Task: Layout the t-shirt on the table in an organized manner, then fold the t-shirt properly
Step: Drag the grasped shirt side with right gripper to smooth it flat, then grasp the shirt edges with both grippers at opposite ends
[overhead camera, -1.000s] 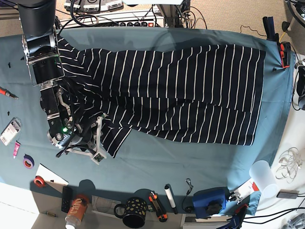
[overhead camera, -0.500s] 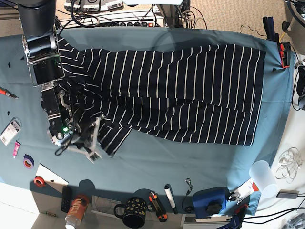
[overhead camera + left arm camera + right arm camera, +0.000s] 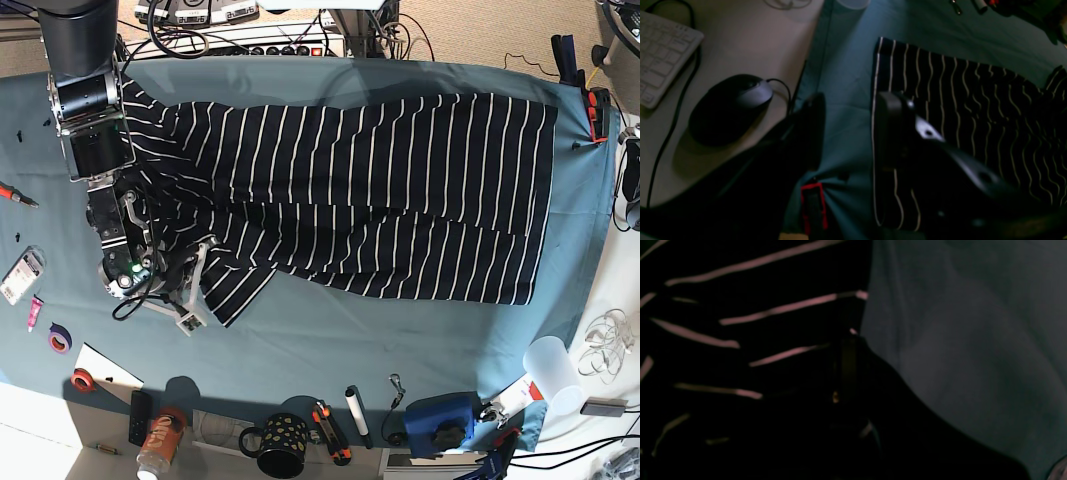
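The t-shirt (image 3: 380, 190), dark with thin white stripes, lies lengthwise across the teal table (image 3: 400, 340), its lower part folded over in wrinkled layers. On the base view's left, my right gripper (image 3: 192, 300) is shut on the edge of the short sleeve. The right wrist view shows striped fabric (image 3: 740, 340) bunched at the dark gripper tip (image 3: 850, 340), beside bare cloth (image 3: 973, 340). My left gripper (image 3: 850, 133) stands open above the table's right end. One finger is over the teal cloth (image 3: 846, 66), the other over the shirt's hem (image 3: 973, 110). It holds nothing.
A spotted mug (image 3: 280, 445), a can (image 3: 160, 440), a marker (image 3: 357, 415) and a blue device (image 3: 440, 420) line the near edge. Tape rolls (image 3: 60, 338) and a screwdriver (image 3: 15, 193) lie at the left. A white cup (image 3: 553, 368), mouse (image 3: 730, 106) and keyboard (image 3: 663, 56) sit at the right.
My right gripper has closed on the sleeve edge and shifted slightly left and down, drawing the sleeve with it. The rest of the shirt has not moved.
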